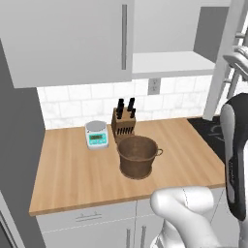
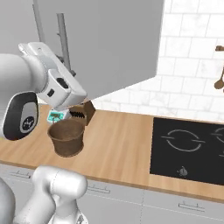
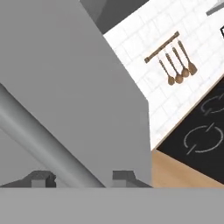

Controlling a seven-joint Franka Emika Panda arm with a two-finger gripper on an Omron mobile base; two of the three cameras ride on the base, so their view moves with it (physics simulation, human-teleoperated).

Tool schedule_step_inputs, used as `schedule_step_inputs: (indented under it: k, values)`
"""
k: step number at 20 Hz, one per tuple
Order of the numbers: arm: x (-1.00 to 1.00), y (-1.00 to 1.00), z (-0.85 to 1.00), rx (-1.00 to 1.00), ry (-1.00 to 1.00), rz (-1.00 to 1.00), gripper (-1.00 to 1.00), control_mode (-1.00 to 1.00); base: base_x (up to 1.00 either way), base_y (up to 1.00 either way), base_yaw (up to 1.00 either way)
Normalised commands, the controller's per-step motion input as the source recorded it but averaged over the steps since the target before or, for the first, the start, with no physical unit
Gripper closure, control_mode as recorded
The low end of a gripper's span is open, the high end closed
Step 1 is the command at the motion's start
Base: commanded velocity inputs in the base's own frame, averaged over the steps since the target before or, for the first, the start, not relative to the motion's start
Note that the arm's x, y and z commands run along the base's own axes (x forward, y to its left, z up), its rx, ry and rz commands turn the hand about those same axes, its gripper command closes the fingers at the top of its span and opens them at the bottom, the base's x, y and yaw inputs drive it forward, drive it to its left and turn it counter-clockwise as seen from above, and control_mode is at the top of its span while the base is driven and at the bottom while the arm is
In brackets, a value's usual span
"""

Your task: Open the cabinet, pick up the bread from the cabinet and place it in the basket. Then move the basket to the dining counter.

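Room: rendered kitchen with a white tile backsplash (image 1: 87, 104) and a grey wall outlet (image 1: 154, 86) under the wall units.
Surface: light-wood worktop (image 1: 72, 174) over pale drawer fronts (image 1: 87, 216) with short horizontal handles.
Basket: round brown woven basket (image 1: 138, 156) stands upright near the middle of the surface, a small loop handle at its rim; as far as the left base view shows, nothing lies in it.
Knife block: wooden knife block (image 1: 124, 123) with black handles stands just behind the basket, near the backsplash.
Scale: white kitchen scale (image 1: 96, 134) with a teal display stands left of the knife block; no figures on it can be read.
Hob: black hob (image 2: 192, 151) is set into the surface to the right, with pale ring marks.
Utensils: wooden spoons (image 3: 177, 65) hang from a rail on the tiled wall beyond the hob.
Cabinet: light-grey cabinet (image 1: 68, 38) hangs above the surface; its right door (image 2: 109, 43) stands swung out, and a bare white shelf (image 1: 169, 63) shows inside.
Handle: long grey bar handle (image 3: 43, 144) runs diagonally across the hand view, close against the door.
Fingers: the fingers (image 3: 124, 177) sit either side of the bar handle with a gap between them; whether they press on it cannot be told.
Writing: no brand, label or lettering is legible anywhere.
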Motion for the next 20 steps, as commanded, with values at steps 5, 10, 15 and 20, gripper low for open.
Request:
schedule_step_inputs:
  k: [5, 10, 15, 20]
  values:
    - [-0.69, -1.00, -0.02, 0.13, 0.00, 0.00, 1.00, -1.00, 0.00, 0.00, 0.00]
    - [-0.99, -1.00, 0.05, 0.18, -0.07, 0.00, 1.00, -1.00, 0.00, 0.00, 0.00]
    - [-1.00, 0.00, 0.34, 0.12, -0.04, 0.00, 1.00, -1.00, 0.00, 0.00, 0.00]
    - [-0.36, 1.00, 0.12, -0.04, -0.16, -0.03, 1.00, -1.00, 0.00, 0.00, 0.00]
